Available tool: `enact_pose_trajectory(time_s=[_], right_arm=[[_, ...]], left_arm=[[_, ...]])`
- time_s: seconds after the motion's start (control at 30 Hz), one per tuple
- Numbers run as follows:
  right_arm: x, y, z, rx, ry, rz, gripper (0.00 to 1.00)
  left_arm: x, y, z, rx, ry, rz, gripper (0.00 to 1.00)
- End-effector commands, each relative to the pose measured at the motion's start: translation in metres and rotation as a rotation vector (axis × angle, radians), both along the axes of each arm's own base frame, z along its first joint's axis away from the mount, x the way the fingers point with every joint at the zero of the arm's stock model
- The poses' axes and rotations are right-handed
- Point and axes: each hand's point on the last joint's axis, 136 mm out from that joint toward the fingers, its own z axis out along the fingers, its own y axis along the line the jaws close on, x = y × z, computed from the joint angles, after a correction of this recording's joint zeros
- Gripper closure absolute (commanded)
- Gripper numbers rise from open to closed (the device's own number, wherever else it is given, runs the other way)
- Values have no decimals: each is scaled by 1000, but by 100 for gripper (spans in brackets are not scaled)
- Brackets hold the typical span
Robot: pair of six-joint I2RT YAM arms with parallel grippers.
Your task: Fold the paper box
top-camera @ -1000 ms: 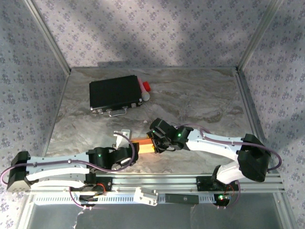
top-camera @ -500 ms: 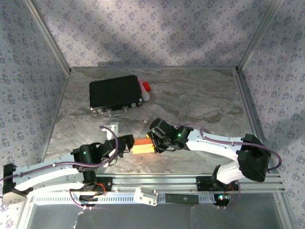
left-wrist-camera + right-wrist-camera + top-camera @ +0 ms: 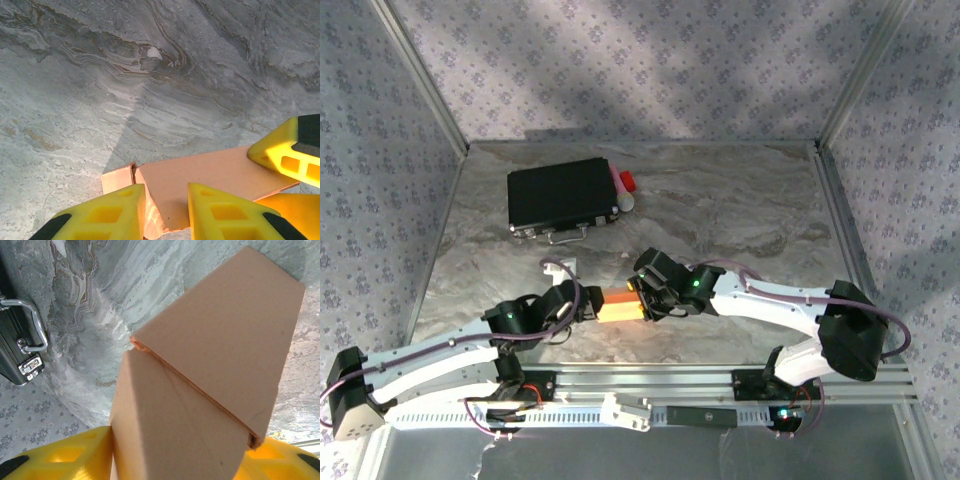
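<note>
Right now the paper box (image 3: 620, 305) sits at the near middle of the grey marbled table (image 3: 740, 210), stretched between the 2 arms. It is folded up into a long salmon-orange cardboard form rather than lying as a flat sheet.

From the right wrist, the right gripper (image 3: 180, 440) has the box clamped. Its 2 yellow fingers (image 3: 65, 457) press on opposite sides of the cardboard, which fills the whole gap between them. An upper panel overlaps a lower one along a slanting seam, and the seam stands slightly ajar, showing a thin slit at each end.

From the left wrist, the left gripper (image 3: 166, 187) is at the other end of the box. Its 2 yellow fingertips stand a narrow way apart and straddle the corner of that end. A small flap (image 3: 117, 180) sticks out beside the left-hand one. Whether the fingertips actually pinch the cardboard I cannot tell from this angle. 1 yellow finger of the right gripper shows at the right edge of that view, touching the box.

A black case (image 3: 563, 195) lies toward the far left of the table, well apart from the box. Its metal handle (image 3: 565, 236) is on the side facing the arms, with a latch (image 3: 30, 365) by it. A small red-and-white object (image 3: 626, 188) lies just beside the case's right end.
</note>
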Motion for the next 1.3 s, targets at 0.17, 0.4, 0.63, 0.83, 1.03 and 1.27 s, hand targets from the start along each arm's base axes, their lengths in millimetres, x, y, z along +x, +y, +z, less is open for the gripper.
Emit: enact_pose_trajectory(time_s=[0.17, 0.4, 0.63, 0.83, 1.03, 1.27], right_arm=[[-5, -16, -26, 5, 220, -322, 48], [-4, -17, -26, 3, 219, -325, 48], [-4, -17, -28, 2, 222, -321, 48], [-3, -17, -28, -1, 224, -319, 48], [-3, -18, -29, -2, 223, -316, 48], [-3, -18, -30, -2, 224, -312, 48]], left_arm=[[-6, 9, -21, 51, 37, -1, 75], [-10, 26, -23, 159, 28, 35, 73], [-12, 29, -25, 177, 24, 31, 62], [-12, 25, -32, 154, 26, 26, 62], [-15, 25, -42, 149, 47, 25, 62], [-18, 26, -53, 140, 62, 27, 68]])
